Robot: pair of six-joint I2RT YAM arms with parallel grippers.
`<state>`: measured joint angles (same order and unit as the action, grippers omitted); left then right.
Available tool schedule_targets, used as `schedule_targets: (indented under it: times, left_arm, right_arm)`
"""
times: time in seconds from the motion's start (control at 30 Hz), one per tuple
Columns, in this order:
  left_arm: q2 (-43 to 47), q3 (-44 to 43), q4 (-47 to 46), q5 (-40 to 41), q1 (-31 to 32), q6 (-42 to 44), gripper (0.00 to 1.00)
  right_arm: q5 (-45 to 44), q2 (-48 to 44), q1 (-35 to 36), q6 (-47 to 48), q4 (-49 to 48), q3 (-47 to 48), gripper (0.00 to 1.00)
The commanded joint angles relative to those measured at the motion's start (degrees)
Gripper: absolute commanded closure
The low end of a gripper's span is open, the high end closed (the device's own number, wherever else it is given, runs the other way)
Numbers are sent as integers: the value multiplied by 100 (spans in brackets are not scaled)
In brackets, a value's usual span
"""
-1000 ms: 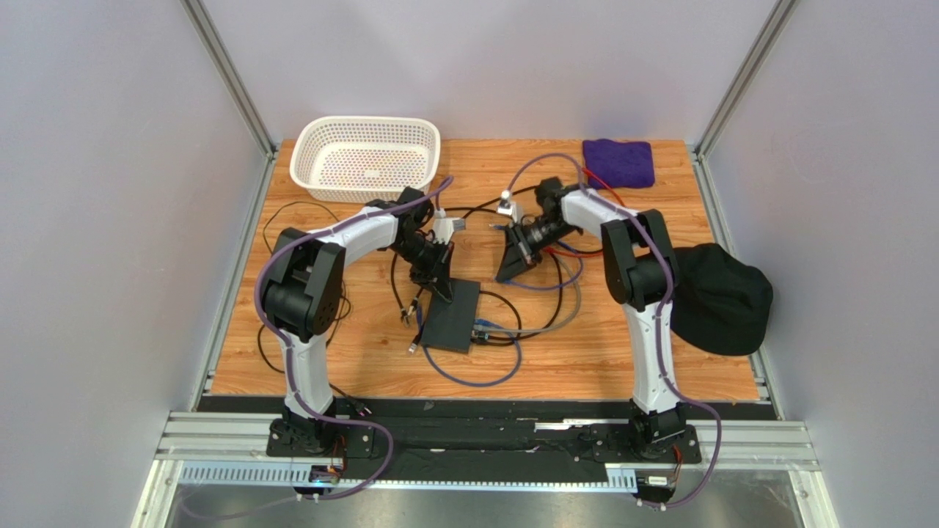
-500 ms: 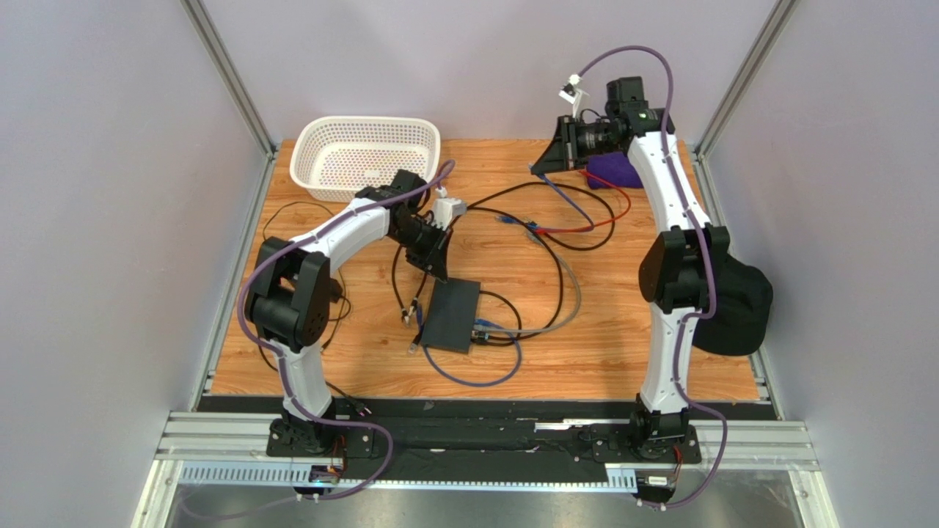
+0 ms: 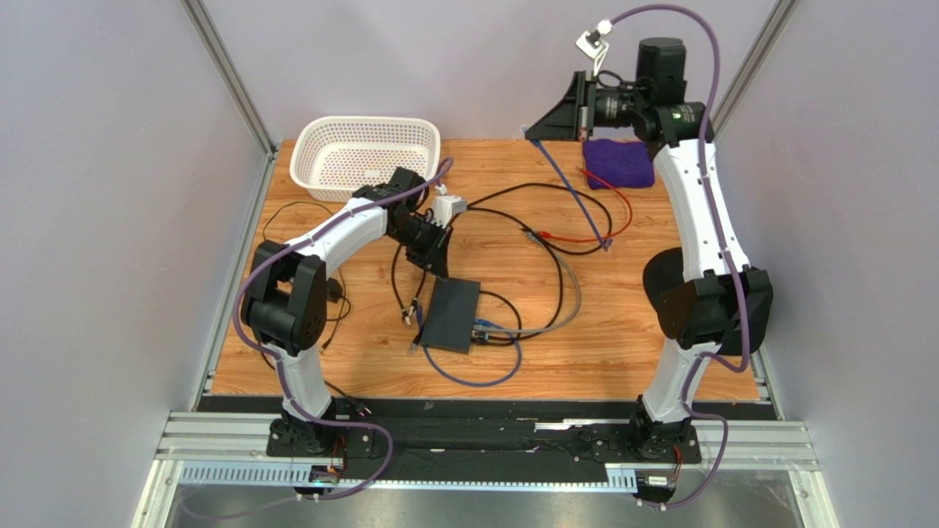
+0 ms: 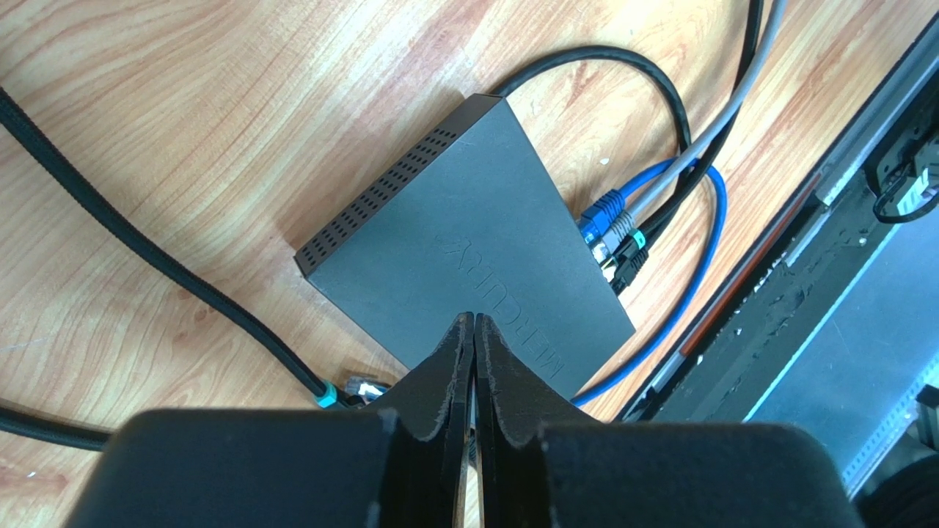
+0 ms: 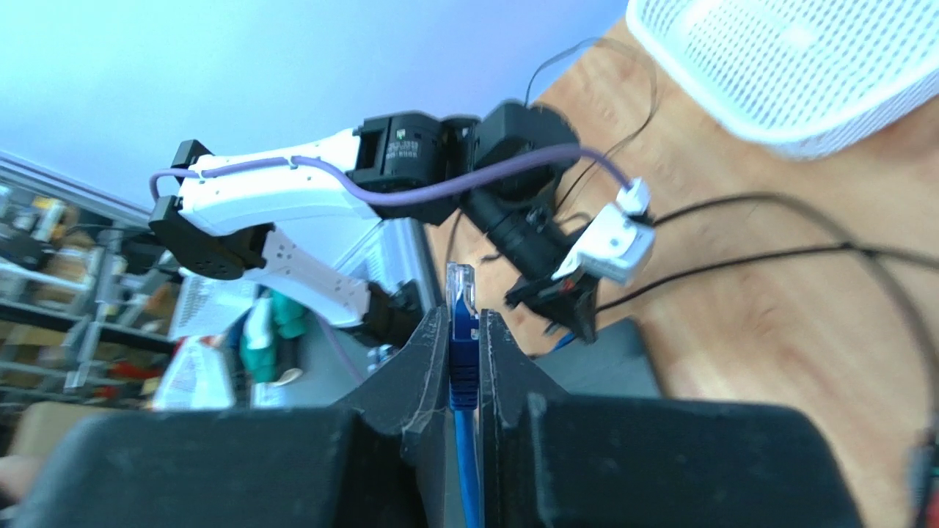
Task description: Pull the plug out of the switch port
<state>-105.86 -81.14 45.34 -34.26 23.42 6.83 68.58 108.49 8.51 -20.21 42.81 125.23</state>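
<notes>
Clamping plug [image 5: 461,284] aloft, right claw [image 5: 463,322]; left claw [image 4: 474,326] maybe touching switch [image 4: 457,226].

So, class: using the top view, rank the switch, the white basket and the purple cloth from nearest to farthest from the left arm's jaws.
1. Switch: right beside them, toward the near edge.
2. White basket: back-left corner.
3. Purple cloth: back right, farthest by a clear margin.
</notes>
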Motion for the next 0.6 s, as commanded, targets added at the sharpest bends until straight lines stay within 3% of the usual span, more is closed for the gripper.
schedule_targets:
  times: [0.0,0.1,0.23,0.3,0.57]
  left_arm:
    - [13,-147,-61,-239,-13,38,90]
    - [22,-182,1,-221,-13,64,89]
    - [57,-121,-51,-195,-4,73,89]
    - [66,-86,-78,-177,22,82,88]
    - [153,11,-96,-54,49,152,85]
  right_arm:
    - [-422,31,-323,560,-299,458,100]
    - [-1114,427,-587,999,-81,817,100]
    - [-2495,1050,-711,2569,885,1284,100]
    - [-2988,1288,-719,2811,984,1355,100]
    - [-3351,2071,-562,2829,1107,943,97]
